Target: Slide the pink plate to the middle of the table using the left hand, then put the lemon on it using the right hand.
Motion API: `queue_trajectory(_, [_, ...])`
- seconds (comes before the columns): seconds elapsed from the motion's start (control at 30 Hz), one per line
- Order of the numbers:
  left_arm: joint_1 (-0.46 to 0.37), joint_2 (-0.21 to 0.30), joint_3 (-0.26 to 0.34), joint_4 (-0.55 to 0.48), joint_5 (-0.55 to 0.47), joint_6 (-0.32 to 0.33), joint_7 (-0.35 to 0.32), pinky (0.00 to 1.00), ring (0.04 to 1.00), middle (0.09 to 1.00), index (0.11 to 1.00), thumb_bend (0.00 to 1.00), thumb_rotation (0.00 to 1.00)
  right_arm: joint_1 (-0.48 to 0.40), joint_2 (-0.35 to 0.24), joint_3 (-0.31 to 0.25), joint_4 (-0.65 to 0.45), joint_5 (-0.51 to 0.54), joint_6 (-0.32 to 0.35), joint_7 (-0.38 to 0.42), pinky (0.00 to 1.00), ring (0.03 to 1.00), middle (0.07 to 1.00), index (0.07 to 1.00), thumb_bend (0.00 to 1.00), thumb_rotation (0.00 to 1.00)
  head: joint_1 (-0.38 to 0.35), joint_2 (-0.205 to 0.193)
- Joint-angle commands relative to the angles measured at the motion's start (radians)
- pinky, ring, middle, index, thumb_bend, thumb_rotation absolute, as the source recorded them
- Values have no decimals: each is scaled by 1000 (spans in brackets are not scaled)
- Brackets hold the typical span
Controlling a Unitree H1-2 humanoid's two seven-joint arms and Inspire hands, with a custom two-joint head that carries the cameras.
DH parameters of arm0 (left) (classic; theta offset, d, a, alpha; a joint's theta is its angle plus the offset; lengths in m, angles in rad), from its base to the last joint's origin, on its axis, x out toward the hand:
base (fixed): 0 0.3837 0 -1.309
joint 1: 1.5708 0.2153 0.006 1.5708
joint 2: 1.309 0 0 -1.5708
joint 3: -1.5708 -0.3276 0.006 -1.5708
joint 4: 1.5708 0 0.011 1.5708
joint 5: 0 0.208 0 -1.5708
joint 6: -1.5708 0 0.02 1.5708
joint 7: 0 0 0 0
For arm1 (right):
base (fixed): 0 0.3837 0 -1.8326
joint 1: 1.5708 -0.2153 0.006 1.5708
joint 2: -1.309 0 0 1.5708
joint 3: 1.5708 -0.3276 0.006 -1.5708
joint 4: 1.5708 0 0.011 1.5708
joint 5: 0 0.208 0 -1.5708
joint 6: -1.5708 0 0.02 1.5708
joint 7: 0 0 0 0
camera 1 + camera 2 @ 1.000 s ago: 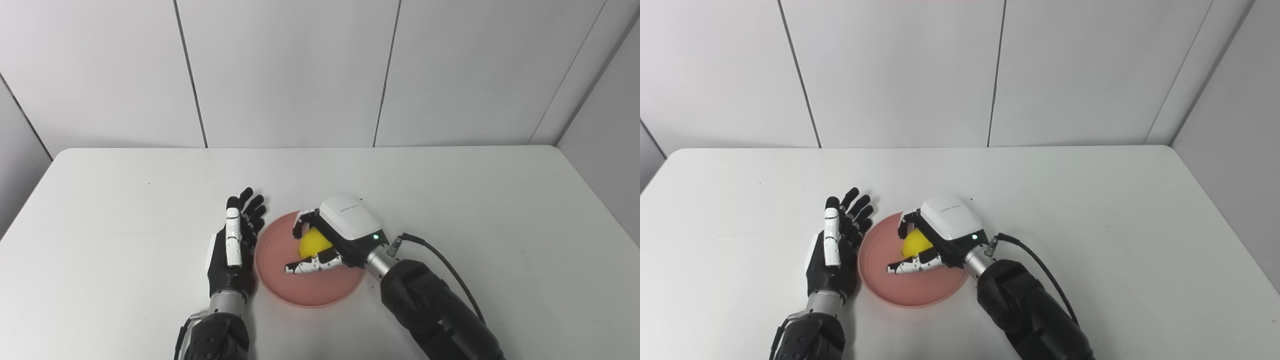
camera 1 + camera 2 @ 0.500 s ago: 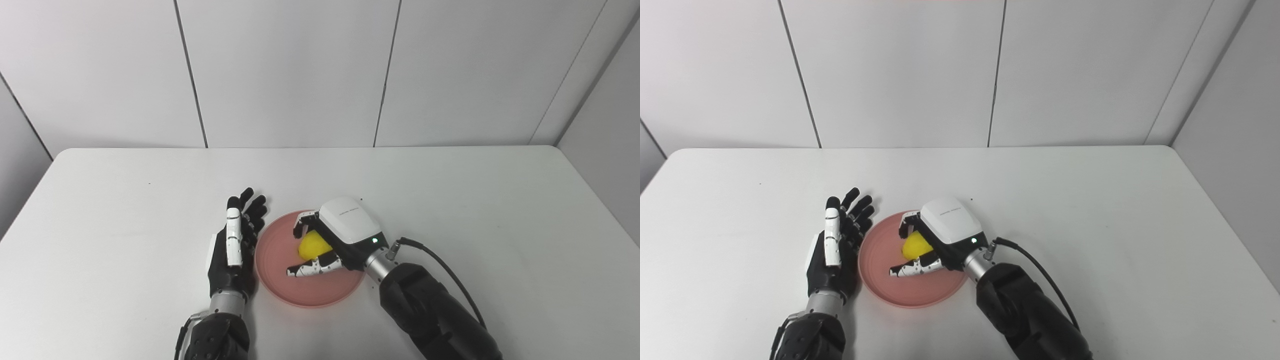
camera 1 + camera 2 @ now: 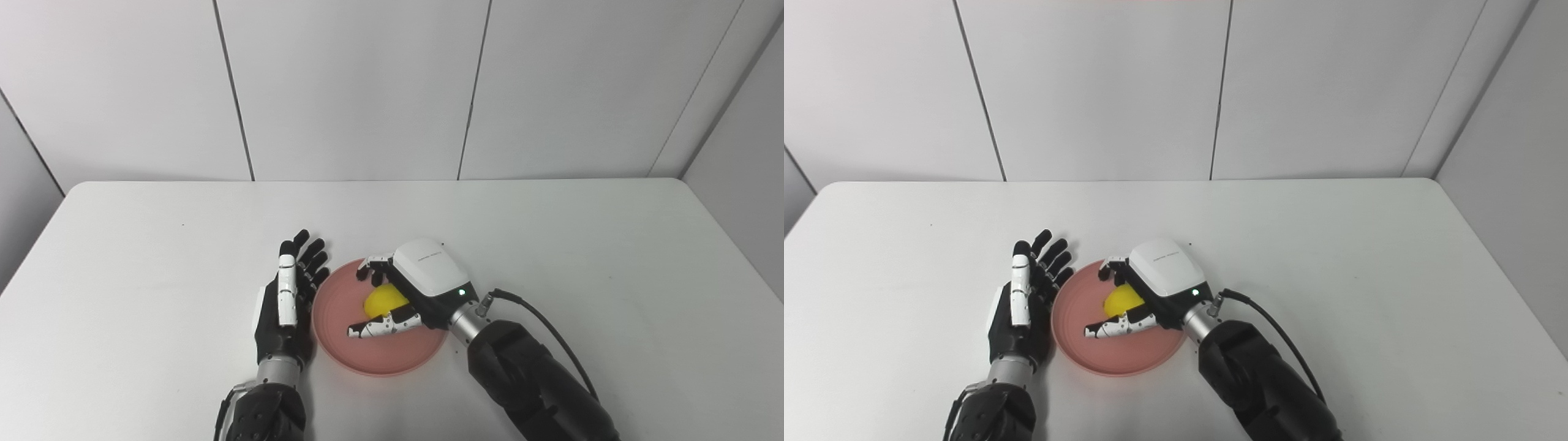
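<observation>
The pink plate lies on the white table, near the front and about midway across. The yellow lemon rests on it, right of its centre. My right hand hovers over the lemon from the right, open, its fingers spread beyond the lemon and its thumb stretched out low in front. A gap shows between those fingers and the fruit. My left hand lies open and flat-sided against the plate's left rim, fingers pointing away from me and holding nothing.
The white table stretches back to a grey panelled wall, with bare surface to the left, right and far side of the plate. A black cable loops from my right wrist.
My right hand's fingers have uncurled and lifted off the lemon, which now sits a little lower on the plate. The left hand and the plate have stayed put.
</observation>
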Motion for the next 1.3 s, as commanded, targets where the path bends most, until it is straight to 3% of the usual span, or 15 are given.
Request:
queue_trajectory(0.0, [13,-78,-6,13,-2,5,15,923,917,902,879,634,986,-40,-3,-17,-41,10,-36,-11,426,516,591,649,726,792,2,1])
queue_trajectory(0.23, [16,-73,-14,6,17,3,17,918,929,929,871,622,1000,-43,9,-38,-79,16,-19,-3,431,528,608,658,715,825,0,5])
queue_trajectory(0.6, [20,-78,-8,-4,9,18,18,915,893,866,870,614,1000,-40,49,-120,-128,68,17,3,471,553,614,654,656,818,-1,6])
queue_trajectory(0.73, [19,-74,-7,-3,8,18,14,965,917,873,870,624,1000,-8,88,-188,-100,161,-19,-56,445,521,584,623,640,760,-1,5])
queue_trajectory(0.9, [17,-74,1,-6,3,19,18,999,908,874,862,631,1000,65,159,-271,-39,322,-95,-169,453,544,605,624,617,805,-2,8])
queue_trajectory(1.0, [15,-72,9,-10,-6,23,17,995,900,871,861,626,1000,99,197,-313,-14,420,-111,-195,529,625,672,667,647,870,-2,8])
queue_trajectory(1.1, [11,-69,17,-7,-12,21,18,973,908,879,862,611,1000,122,229,-353,7,508,-127,-214,701,772,790,759,647,958,-2,10])
queue_trajectory(1.27, [-6,-41,20,-1,-7,9,-4,991,927,902,886,612,1000,129,266,-407,32,611,-139,-235,811,854,866,837,647,997,-4,11])
